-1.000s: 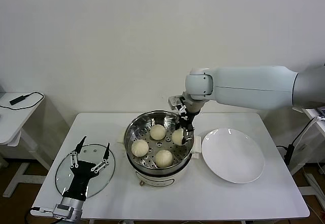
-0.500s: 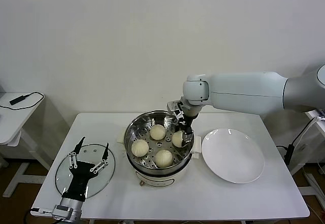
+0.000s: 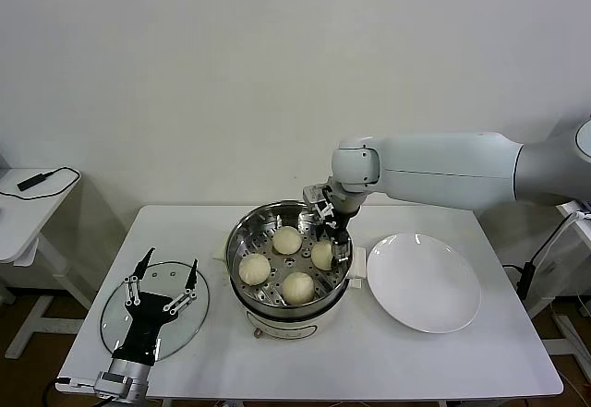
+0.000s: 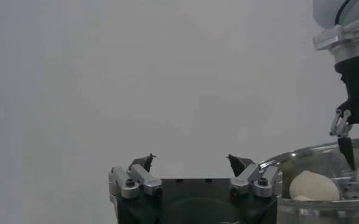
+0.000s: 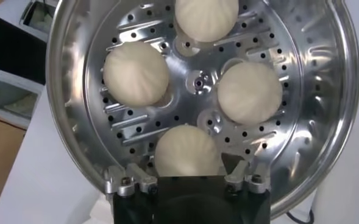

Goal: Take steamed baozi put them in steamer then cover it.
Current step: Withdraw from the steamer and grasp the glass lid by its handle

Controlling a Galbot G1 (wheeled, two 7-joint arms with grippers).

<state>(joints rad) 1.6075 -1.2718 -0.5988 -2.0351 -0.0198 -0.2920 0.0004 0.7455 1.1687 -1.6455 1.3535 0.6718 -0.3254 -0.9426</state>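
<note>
A white table (image 3: 388, 370) is standing against a plain pale wall. The steamer (image 3: 242, 241) is sitting at its centre, with all four steamed baozi (image 3: 297, 286) lying on the perforated tray inside. The right gripper (image 3: 334, 245) is hanging over the right-hand bun, jaws spread, gripping nothing. The left gripper (image 3: 166, 278) is hovering open above the glass lid (image 3: 115, 319) at near left. An empty plate (image 3: 425, 282) is lying to the right. The lid is likely heavy, slick and breakable; its handle looks the safest hold.
</note>
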